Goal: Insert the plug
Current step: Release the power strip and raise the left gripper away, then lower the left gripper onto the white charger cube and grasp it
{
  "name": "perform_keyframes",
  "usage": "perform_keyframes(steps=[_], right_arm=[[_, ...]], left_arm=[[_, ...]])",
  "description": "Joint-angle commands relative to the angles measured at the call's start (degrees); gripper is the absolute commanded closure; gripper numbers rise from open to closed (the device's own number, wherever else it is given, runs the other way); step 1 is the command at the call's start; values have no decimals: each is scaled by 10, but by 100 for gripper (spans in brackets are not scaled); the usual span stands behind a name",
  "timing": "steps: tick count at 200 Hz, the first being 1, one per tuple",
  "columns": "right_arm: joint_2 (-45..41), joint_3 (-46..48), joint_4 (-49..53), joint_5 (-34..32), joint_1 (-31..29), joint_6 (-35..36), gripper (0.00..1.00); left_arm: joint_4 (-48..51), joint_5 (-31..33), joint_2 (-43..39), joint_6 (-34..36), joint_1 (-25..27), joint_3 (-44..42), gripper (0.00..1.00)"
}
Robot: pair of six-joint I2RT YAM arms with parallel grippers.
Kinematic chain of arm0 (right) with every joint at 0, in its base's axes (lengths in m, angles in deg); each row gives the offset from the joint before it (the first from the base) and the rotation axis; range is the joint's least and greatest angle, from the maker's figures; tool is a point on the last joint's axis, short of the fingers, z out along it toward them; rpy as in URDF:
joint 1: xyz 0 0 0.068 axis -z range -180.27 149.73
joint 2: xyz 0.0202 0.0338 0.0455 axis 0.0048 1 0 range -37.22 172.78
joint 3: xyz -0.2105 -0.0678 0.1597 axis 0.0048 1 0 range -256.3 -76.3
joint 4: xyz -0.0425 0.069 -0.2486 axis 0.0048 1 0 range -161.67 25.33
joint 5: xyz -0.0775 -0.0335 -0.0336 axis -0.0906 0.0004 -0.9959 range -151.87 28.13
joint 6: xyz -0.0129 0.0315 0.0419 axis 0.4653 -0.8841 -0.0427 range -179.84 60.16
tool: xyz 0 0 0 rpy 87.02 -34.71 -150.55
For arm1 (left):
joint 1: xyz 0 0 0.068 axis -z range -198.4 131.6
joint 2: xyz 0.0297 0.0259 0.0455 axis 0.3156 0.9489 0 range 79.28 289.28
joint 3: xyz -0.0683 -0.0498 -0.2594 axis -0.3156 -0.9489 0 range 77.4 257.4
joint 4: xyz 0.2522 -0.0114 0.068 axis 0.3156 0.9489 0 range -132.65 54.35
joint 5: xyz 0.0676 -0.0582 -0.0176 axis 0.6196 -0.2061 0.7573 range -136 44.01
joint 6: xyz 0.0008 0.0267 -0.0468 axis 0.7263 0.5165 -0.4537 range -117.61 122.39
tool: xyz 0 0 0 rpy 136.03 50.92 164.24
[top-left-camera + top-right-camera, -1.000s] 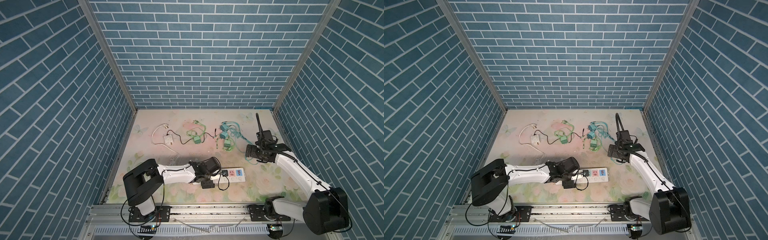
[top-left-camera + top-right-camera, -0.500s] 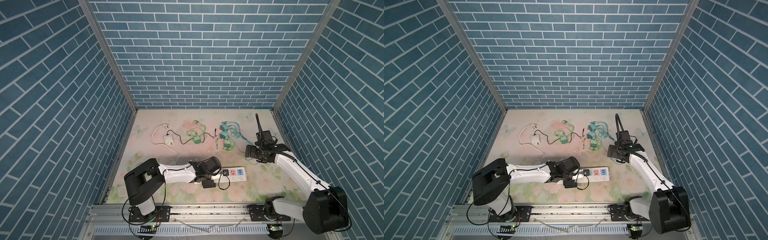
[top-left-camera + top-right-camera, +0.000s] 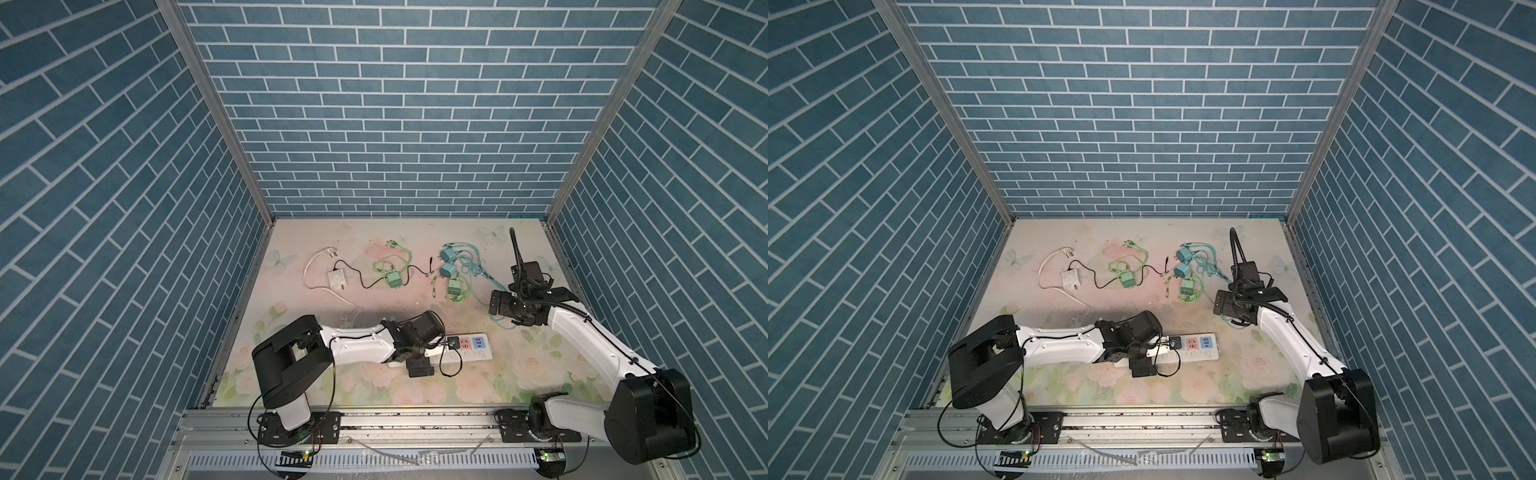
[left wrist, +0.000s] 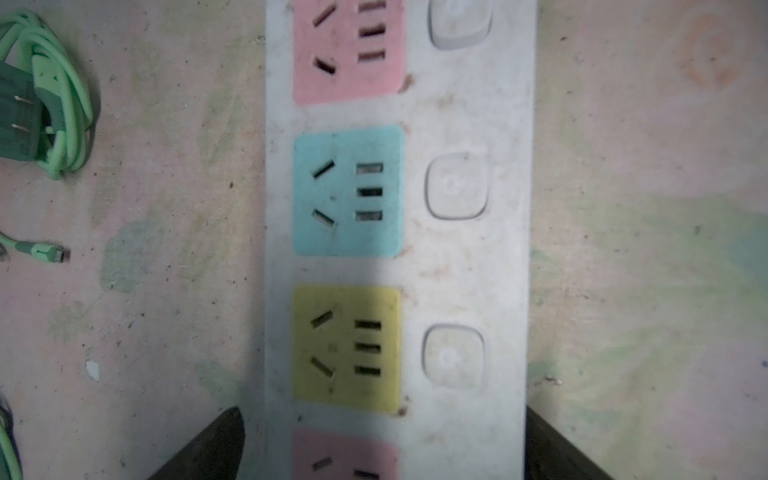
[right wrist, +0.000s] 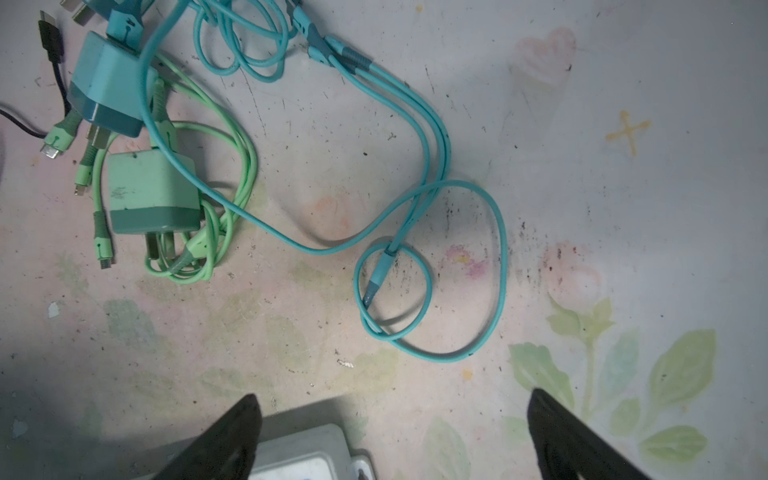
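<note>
Near the front edge of the table, the power strip lies flat, its left end hidden under the left arm. Only one finger of that arm shows in both top views; the far one is covered. Seen from the left wrist camera, the left gripper is spread wide astride the strip and holds nothing. One fingertip stands clear of the strip's edge. The other sits right at the opposite edge, and contact there cannot be told. That view cuts off the pink sockets at both ends; the teal socket and yellow socket between them show bare slots. In a top view a small dark patch on the strip, with a thin black cord looping beside it, is too small to identify.

Which plug is meant cannot be told. A white adapter, a green charger, two teal chargers and a second green charger lie loose toward the back, well apart from the strip, none held. The right gripper hangs wide open over bare table near a teal cable. A grey-white corner at the picture's edge is cut off.

The table has a scuffed, stained floral print. Blue brick-pattern walls close three sides, with metal posts at the back corners. A metal rail along the front carries both arm bases.
</note>
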Motion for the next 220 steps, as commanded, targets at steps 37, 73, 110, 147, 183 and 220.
perform_keyframes(steps=[37, 73, 110, 147, 183, 220], right_arm=[[9, -9, -6, 13, 0, -8, 1], [29, -55, 6, 11, -3, -3, 1], [64, -107, 10, 6, -11, 12, 1], [112, -164, 23, -1, -18, 25, 1], [157, -198, 17, 8, -24, 32, 1], [194, -219, 20, 9, -28, 40, 1]], left_arm=[[104, 57, -78, -27, -1, 18, 0], [156, 101, -120, -84, -18, 45, 1], [154, 185, -149, -188, -79, 56, 0], [263, 207, -100, -297, -200, 155, 0], [339, 229, -20, -343, -277, 241, 0], [351, 235, 12, -418, -329, 267, 0]])
